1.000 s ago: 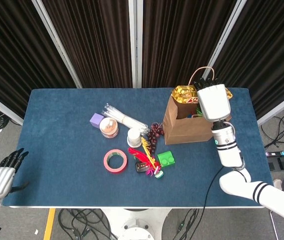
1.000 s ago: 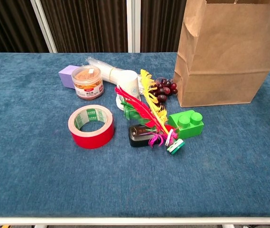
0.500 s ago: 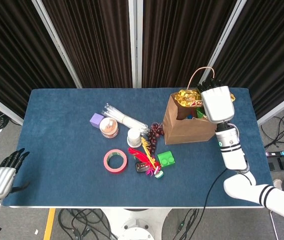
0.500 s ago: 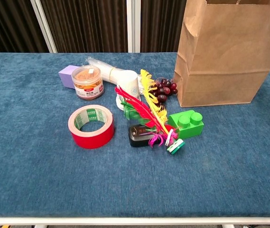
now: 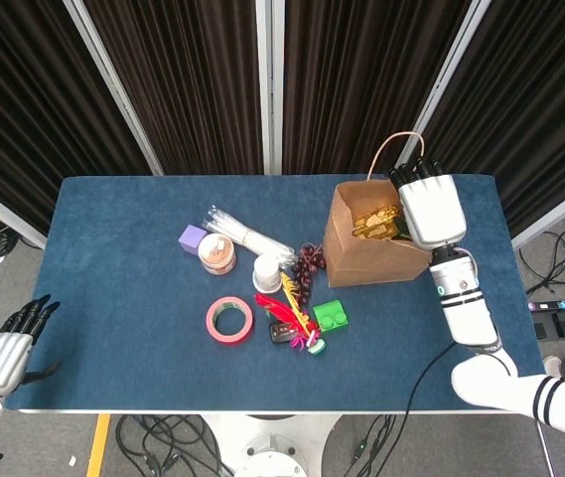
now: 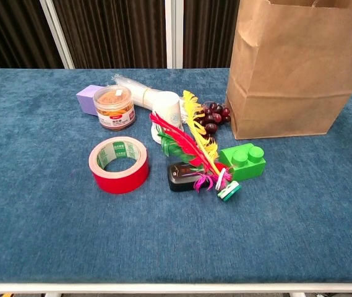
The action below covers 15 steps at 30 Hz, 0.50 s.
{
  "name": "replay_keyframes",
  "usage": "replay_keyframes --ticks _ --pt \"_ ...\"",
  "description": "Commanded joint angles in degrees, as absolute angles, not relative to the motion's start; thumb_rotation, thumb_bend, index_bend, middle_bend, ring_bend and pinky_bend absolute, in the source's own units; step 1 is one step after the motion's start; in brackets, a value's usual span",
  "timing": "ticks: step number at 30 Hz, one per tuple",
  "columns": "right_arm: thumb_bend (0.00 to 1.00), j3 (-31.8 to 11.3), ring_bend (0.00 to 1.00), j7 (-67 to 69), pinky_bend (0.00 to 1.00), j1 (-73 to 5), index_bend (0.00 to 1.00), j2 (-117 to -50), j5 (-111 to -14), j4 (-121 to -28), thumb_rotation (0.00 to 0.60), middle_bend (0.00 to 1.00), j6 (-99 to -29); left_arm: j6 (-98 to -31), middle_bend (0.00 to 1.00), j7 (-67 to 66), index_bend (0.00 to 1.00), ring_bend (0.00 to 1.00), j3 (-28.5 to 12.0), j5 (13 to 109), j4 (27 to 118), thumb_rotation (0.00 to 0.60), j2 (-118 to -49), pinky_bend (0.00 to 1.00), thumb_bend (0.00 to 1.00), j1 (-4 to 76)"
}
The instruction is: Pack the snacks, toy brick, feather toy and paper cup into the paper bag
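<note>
- Brown paper bag [image 5: 366, 253] stands upright at the right rear of the blue surface [image 5: 113, 298]; a gold foil snack pack [image 5: 373, 221] sits inside its open mouth.
- Green toy brick [image 6: 244, 161], red-and-yellow feather toy [image 6: 191, 148] and white paper cup [image 6: 167, 111] lie clustered left-front of the bag, not packed yet.
- Right hand [image 5: 431, 209] hangs over the bag's right rim, palm down, forearm running back toward the front edge. Fingers point rearward past the rim; they hold nothing.
- Brick is the nearest remaining item, down-left of that hand, long axis roughly left-right. Right hand is far closer than the left.
- Left hand [image 5: 4, 348] is parked off the front-left corner, fingers loosely spread, holding nothing.
</note>
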State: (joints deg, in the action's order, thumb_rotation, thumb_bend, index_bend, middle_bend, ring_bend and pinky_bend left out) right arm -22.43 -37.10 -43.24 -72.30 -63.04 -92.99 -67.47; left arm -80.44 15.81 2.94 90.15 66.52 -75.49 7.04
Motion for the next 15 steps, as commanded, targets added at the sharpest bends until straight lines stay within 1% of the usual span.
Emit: replay_keyframes --ticks 1,5,10,13,15 --pt "0.00 -23.0 0.23 -35.7 0.29 -43.3 0.31 -72.2 -64.4 -94.2 0.600 0.37 -69.6 -80.3 0.08 15.8 0.13 0.02 2.9 90.1 66.6 0.600 -75.4 0.17 0.26 7.1" --pt "0.00 -24.3 0.23 -31.5 0.28 -43.1 0.31 -72.9 -69.0 -95.6 0.600 0.37 -74.3 -80.4 0.08 15.9 0.13 0.02 2.8 90.1 66.7 0.600 -75.4 0.17 0.27 7.1" --pt "0.00 -25.7 0.23 -18.4 0.29 -43.4 0.30 -76.0 -79.3 -97.8 0.600 0.37 -81.7 -80.6 0.08 15.7 0.13 0.02 2.7 90.1 66.9 0.600 -75.4 0.17 0.26 7.2" --pt "0.00 -24.2 0.22 -11.6 0.29 -43.4 0.30 -76.7 -83.5 -101.2 0.600 0.37 -82.4 -80.7 0.08 15.5 0.13 0.02 2.8 90.2 67.1 0.600 -75.4 0.17 0.27 7.2" --pt "0.00 -22.3 0.22 -8.6 0.29 -43.3 0.30 -76.0 -85.2 -104.3 0.600 0.37 -80.6 -80.8 0.08 15.3 0.13 0.02 2.8 90.2 67.2 0.600 -75.4 0.17 0.26 7.2"
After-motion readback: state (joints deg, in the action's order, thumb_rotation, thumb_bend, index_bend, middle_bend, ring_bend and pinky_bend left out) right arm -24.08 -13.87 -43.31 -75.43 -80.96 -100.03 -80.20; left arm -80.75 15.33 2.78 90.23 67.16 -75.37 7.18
